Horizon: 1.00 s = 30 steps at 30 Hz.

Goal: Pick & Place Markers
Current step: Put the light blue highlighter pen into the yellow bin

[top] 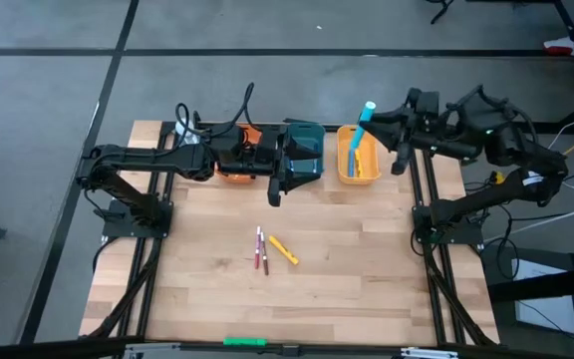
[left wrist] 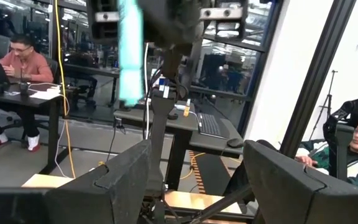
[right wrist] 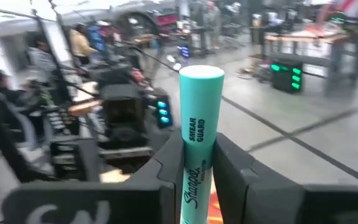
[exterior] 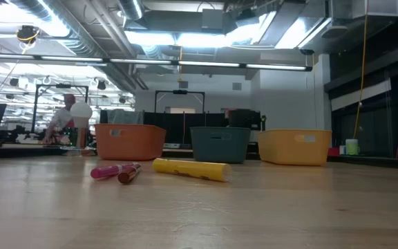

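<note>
Overhead, the right pincer (top: 372, 122) clamps a teal marker (right wrist: 199, 140) upright — above the yellow bin (top: 358, 160) — left pincer (top: 277, 189) wide.

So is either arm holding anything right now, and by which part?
The right gripper holds a teal marker by its middle, cap end sticking up, above the yellow bin. The left gripper holds nothing.

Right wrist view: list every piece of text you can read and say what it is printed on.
"SMEAR GUARD": on the teal marker held in the right hand.
"Sharpie": brand script lower on the same marker.
Labels on the orange bin, teal bin and yellow bin: too small to read.
No other legible text.
</note>
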Tool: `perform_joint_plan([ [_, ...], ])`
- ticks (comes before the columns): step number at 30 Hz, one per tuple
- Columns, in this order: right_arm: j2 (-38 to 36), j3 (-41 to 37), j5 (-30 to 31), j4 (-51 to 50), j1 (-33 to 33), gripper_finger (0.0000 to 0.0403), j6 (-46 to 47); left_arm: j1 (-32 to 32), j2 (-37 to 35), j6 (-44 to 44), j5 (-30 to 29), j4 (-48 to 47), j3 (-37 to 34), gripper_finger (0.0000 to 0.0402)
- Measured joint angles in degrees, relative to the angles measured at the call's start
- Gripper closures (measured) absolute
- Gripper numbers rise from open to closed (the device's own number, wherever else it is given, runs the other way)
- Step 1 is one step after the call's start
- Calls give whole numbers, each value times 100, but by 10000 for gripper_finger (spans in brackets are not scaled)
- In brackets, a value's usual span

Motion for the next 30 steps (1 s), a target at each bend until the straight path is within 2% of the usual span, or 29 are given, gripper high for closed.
perform_joint_plan([
  [6,22,0,644,-751,0,341,340,0,2,-66,0,2,0,151],
  [15,24,0,950,-1069,-56,341,485,0,4,-174,-7,4,0,151],
  [30,136,0,751,-1067,-1504,341,37,0,7,-197,-11,8,0,151],
])
